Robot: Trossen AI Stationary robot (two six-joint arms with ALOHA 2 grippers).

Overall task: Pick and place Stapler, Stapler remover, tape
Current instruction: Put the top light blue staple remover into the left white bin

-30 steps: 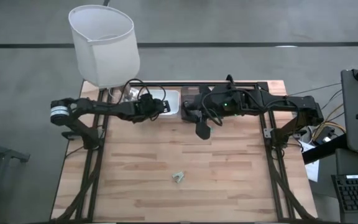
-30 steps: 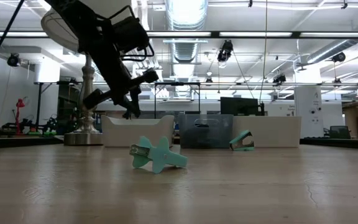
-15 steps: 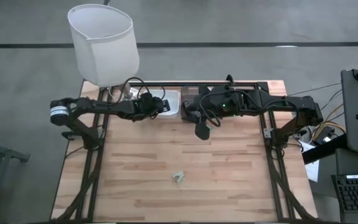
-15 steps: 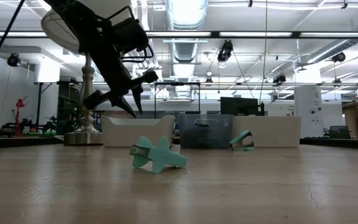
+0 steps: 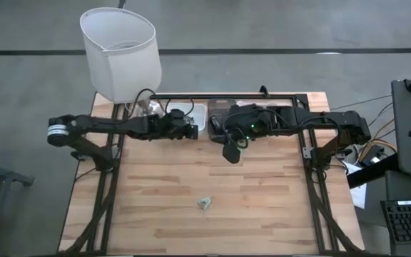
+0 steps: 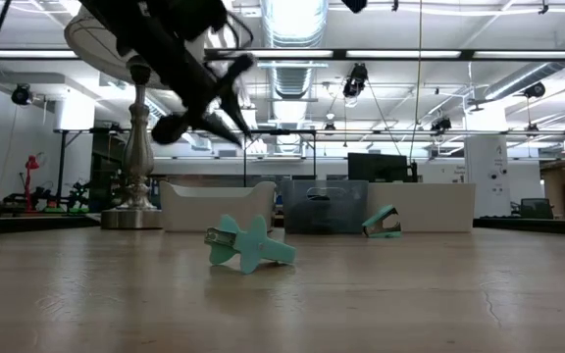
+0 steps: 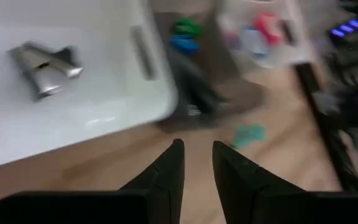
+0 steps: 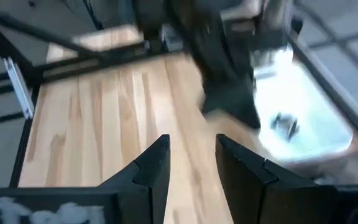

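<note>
L tool (image 7: pixel 196 163) hung above the worktop (image 5: pixel 212 178) by the white tray (image 7: pixel 73 106), fingers slightly apart, empty. R tool (image 8: pixel 191 163) hovered near the dark bin (image 5: pixel 218 125), also part open w/ nothing held. Silver remover (image 7: pixel 44 62) lay in the white tray. Teal remover (image 5: pixel 205 203) sat mid-worktop, well apart from both. Blurred tape rolls (image 7: pixel 183 36) in the bin.

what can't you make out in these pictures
- Grey bin contents: in the high view the right arm covers it; in the left wrist view only blurred green, blue and black blobs.
- Stapler: not identifiable in any view.
- Metal item in the white tray: a staple remover, but blurred.
- Teal remover on the table: tiny in the high view; clear only in the low view.
- Second remover: far off in the low view, hidden from above.
</note>
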